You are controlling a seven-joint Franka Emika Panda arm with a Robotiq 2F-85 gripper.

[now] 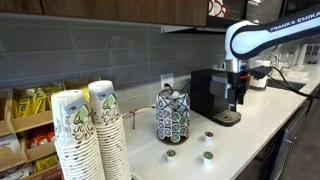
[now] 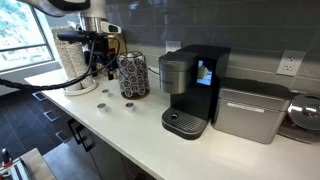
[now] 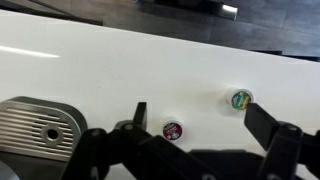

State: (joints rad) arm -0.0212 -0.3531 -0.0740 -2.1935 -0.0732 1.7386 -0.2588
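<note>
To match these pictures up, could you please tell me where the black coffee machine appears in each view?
In an exterior view: the coffee machine stands right of centre, against the wall.
In an exterior view: it stands at centre, right of the pod carousel.
Wrist view: only its drip tray shows, lower left.
Shared landmark: the coffee pods lying loose on the white counter.

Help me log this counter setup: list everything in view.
coffee machine: one, black, mid-counter
pod carousel: one, wire, filled, beside the machine
loose pods: three, one maroon, two green, on the counter
paper cups: two stacks, white with green print, counter end
metal box: one, silver, beside the machine
wall outlets: two, white, backsplash
counter: one, white
arm: one, white
gripper: one, black, open, above the loose pods
</note>
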